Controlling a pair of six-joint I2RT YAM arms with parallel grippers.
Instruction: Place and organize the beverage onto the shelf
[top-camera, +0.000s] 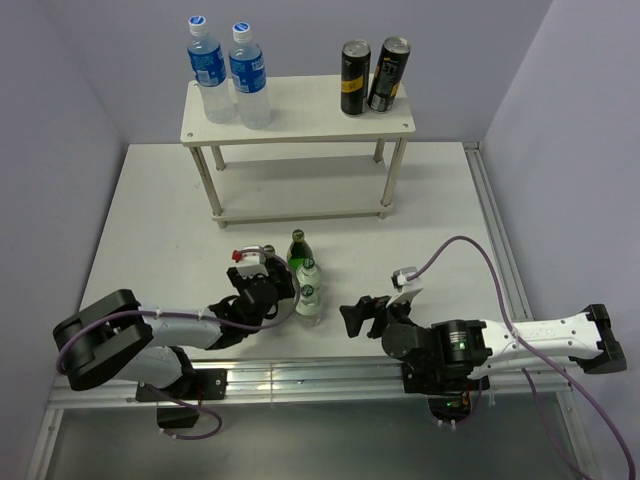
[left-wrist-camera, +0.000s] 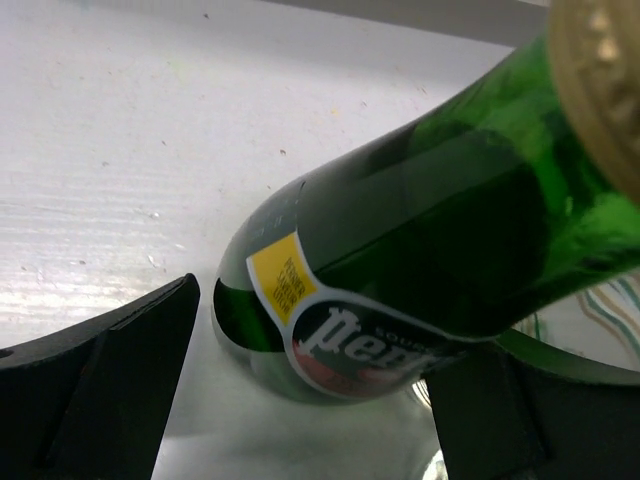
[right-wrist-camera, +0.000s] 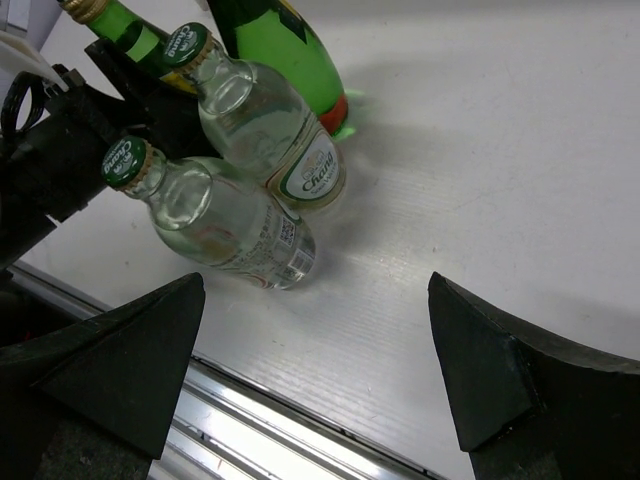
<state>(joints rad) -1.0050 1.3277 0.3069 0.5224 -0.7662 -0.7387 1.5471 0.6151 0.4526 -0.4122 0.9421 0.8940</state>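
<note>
Two sets of fingers sat nearest. The right fingers (right-wrist-camera: 110, 360) gaped wide over bare tabletop (right-wrist-camera: 480, 150), holding nothing. The left fingers (left-wrist-camera: 100, 390) were open around a green bottle (left-wrist-camera: 420, 230), one apparently touching it, the other just apart. Two clear bottles (right-wrist-camera: 270, 130) stood just beside it. Farther off, the shelf (top-camera: 300, 110) carried two blue-labelled bottles (top-camera: 250, 80) and two dark cans (top-camera: 355, 80). The grasp seemed in hand; next came closing firmly and lifting clear of the neighbours.

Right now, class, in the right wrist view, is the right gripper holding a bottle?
No, the right gripper is open, only bare table between its fingers, the clear glass bottles beyond them.
</note>
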